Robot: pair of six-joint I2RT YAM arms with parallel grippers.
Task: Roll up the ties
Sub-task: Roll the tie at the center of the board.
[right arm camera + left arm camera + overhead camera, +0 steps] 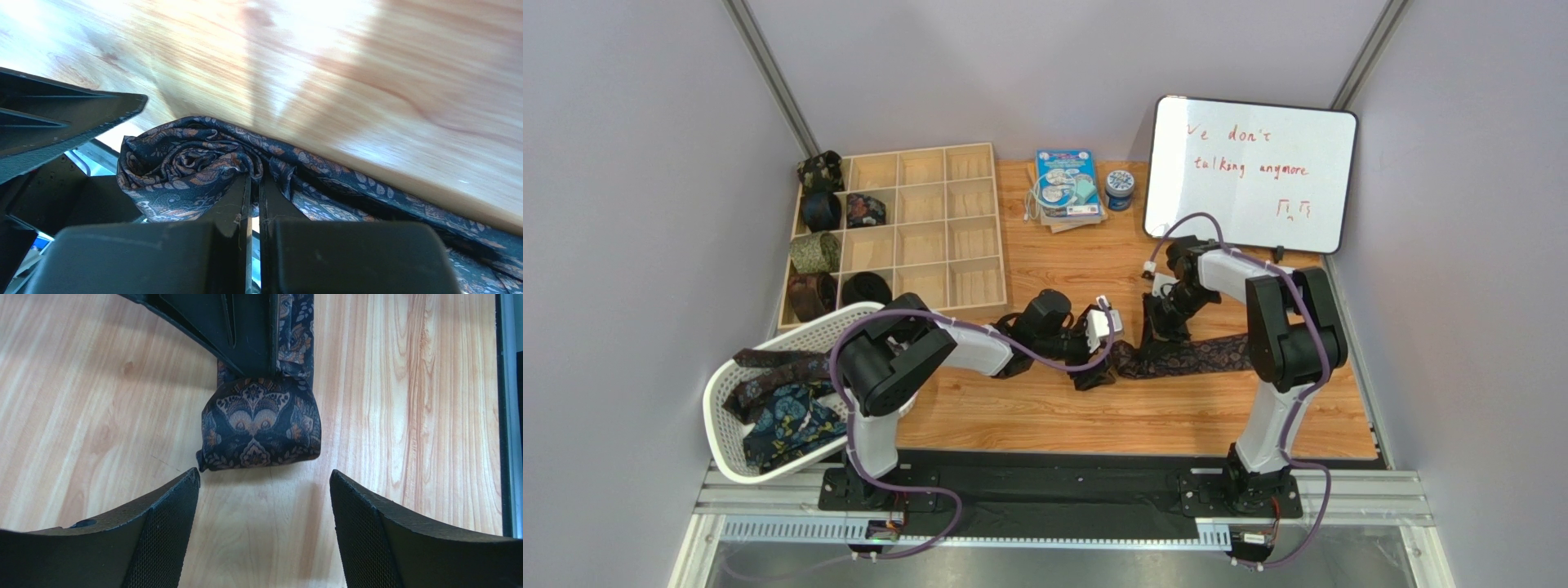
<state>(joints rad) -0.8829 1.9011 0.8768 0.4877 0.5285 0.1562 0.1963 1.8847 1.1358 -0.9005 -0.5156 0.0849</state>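
A navy tie with an orange paisley pattern (1192, 357) lies on the wooden table, its left end wound into a small coil (261, 422). My right gripper (255, 184) is shut on the tie fabric at the edge of the coil (184, 165), its fingers pointing down at the table (1161, 321). My left gripper (264, 484) is open, and the coil lies just in front of its fingertips without touching them. In the top view it sits just left of the coil (1109, 341). The rest of the tie runs flat to the right.
A wooden compartment tray (928, 239) at the back left holds several rolled ties in its left column. A white mesh basket (732, 429) with loose ties sits at the near left. A whiteboard (1249, 172), a booklet (1068, 186) and a small jar (1119, 186) stand at the back.
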